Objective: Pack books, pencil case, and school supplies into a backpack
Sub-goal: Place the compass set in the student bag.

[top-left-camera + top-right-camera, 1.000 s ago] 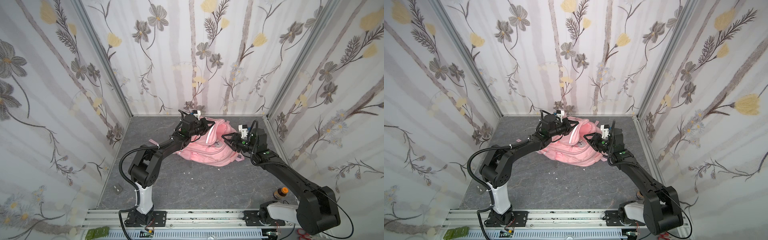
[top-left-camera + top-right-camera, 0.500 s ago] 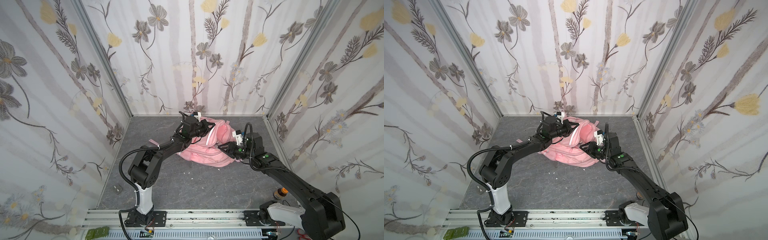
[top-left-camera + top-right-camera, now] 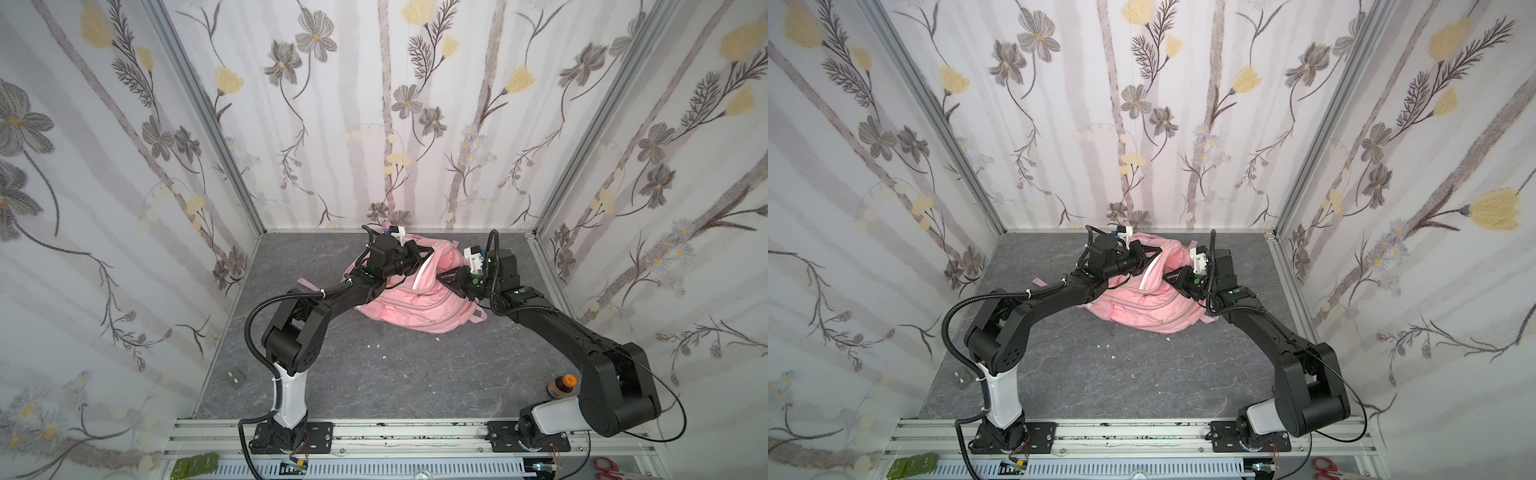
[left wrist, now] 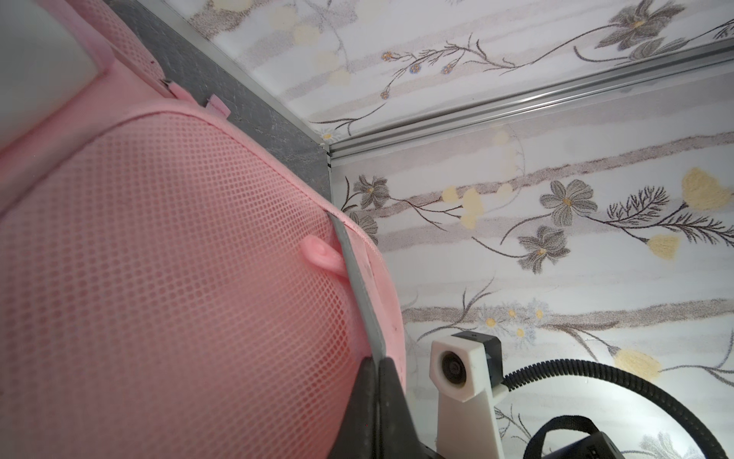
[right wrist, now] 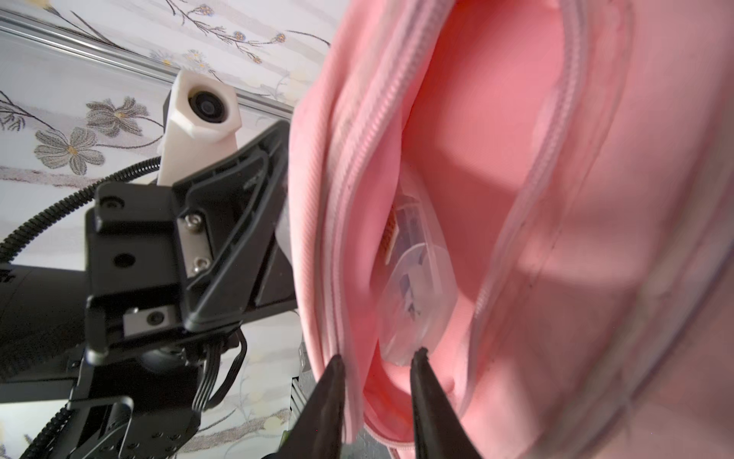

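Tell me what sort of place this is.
Probably a robot test booth, not a home: floral-papered panels in aluminium framing, left arm and right arm bolted to a front rail, a pink backpack between them.

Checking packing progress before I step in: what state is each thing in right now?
backpack: lying down, main compartment unzipped, mouth held open.
left gripper: shut on the backpack's reflective-strip edge.
right gripper: open, jaws astride the zipper edge.
clear case: inside the backpack.
bottle: upright, orange cap on.

Black left arm (image 3: 345, 291) and right arm (image 3: 557, 328), white base links (image 3: 289, 395) — lower frame, ribbed cables (image 4: 576, 366), white wrist cameras (image 4: 456, 365), silver screws (image 5: 193, 221).
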Robot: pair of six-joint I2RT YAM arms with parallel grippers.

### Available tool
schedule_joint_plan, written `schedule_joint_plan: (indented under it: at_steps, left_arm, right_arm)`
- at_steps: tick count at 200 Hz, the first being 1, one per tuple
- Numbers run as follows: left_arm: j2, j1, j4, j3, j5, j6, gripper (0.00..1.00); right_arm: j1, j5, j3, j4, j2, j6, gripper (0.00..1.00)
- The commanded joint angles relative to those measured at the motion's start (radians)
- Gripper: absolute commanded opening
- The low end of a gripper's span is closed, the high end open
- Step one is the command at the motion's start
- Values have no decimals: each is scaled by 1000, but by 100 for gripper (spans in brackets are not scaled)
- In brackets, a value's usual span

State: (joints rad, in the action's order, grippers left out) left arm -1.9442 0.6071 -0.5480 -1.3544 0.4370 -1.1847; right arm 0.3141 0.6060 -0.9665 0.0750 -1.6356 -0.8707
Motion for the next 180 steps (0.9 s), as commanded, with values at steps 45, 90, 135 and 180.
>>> schedule_joint_plan:
  at_steps: [45, 90, 135, 180]
  left_arm:
    - [-37, 29, -84, -61, 52, -29, 0]
    - [-51, 34, -65, -76, 27, -32, 0]
    - [-41, 31, -22, -76, -9, -14, 0]
    - [-45, 33, 91, -135, -63, 45, 0]
  right_arm:
    - [-15, 51, -32, 170, -151, -38, 26]
    - [-69, 57, -18, 328, -129, -60, 30]
    - [-100, 72, -45, 209, -157, -24, 35]
    - [-115, 16, -5, -15, 9, 82, 40]
